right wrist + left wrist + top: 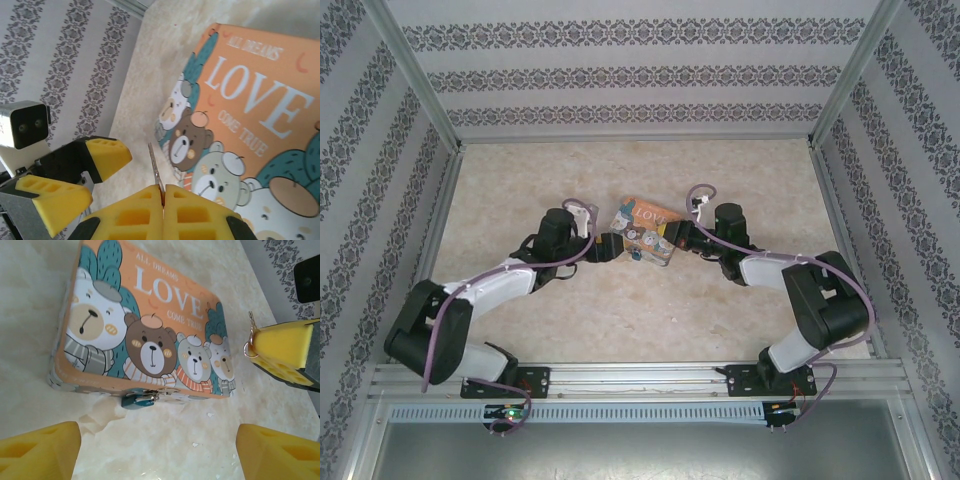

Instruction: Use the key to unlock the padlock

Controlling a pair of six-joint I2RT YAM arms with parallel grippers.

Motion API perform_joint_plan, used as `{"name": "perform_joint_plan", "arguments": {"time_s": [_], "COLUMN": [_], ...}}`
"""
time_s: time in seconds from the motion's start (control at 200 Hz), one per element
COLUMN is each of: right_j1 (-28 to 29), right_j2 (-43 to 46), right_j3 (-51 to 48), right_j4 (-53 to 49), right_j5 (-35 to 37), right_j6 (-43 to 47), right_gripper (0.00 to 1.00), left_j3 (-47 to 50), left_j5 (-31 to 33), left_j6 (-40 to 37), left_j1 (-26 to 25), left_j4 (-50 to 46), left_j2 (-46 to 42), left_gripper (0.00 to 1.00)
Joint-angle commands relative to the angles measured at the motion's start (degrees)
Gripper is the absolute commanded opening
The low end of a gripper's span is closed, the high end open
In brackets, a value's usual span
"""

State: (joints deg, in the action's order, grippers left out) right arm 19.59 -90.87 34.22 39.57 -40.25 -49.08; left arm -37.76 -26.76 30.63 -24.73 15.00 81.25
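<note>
The padlock [140, 399], tiny and blue-bodied with a silvery shackle, hangs on the near side wall of the "LOVE" tin [150, 330], resting against the table. My left gripper [157, 440] stands open just short of it, its yellow fingers [40, 450] wide apart with nothing between them. My right gripper [163, 192] is shut on the key [156, 167], whose thin silvery blade sticks out past the pads. In the left wrist view the key [252, 330] and its small ring show at the tin's right end. From above, both grippers [610, 247] [678, 240] flank the tin [645, 228].
The tin lies flat mid-table on a pale marbled surface [540, 170]. Patterned walls [380, 150] enclose the table on three sides. Bare table lies behind the tin and to either side of the arms.
</note>
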Motion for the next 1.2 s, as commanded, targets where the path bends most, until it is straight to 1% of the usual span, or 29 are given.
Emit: {"name": "perform_joint_plan", "arguments": {"time_s": [0.0, 0.15, 0.485, 0.824, 0.919, 1.054, 1.194], "right_j1": [-0.5, -0.5, -0.3, 1.8, 2.4, 2.9, 3.1], "right_j2": [-1.5, -3.6, -6.3, -7.7, -7.7, -7.7, -7.5], "right_j3": [-0.4, -0.3, -1.2, -1.9, -1.7, -1.6, -1.5], "right_j4": [2.4, 2.4, 2.7, 4.6, 4.9, 5.2, 5.4], "right_j5": [0.4, 0.2, 0.6, 0.7, 0.8, 0.8, 0.8], "right_j6": [1.9, 2.5, 3.0, 1.7, 1.4, 1.1, 0.7], "right_gripper": [0.0, 0.0, 0.0, 0.0, 0.0, 0.0, 0.0], "left_j3": [0.2, -0.5, -3.6, -8.4, -9.6, -10.4, -9.2], "left_j5": [-4.5, -7.7, -10.8, -8.5, -7.7, -6.6, -6.6], "left_j6": [2.0, 2.5, 1.2, -1.8, -2.6, -4.4, -5.1], "left_j1": [0.4, 0.3, 0.3, 0.8, 1.2, 1.4, 1.4], "left_j4": [7.9, 10.8, 12.5, 10.9, 9.7, 7.3, 6.9], "left_j2": [3.2, 7.5, 14.6, 19.2, 20.0, 20.1, 19.2], "left_gripper": [0.8, 0.78, 0.73, 0.71, 0.68, 0.67, 0.67]}}
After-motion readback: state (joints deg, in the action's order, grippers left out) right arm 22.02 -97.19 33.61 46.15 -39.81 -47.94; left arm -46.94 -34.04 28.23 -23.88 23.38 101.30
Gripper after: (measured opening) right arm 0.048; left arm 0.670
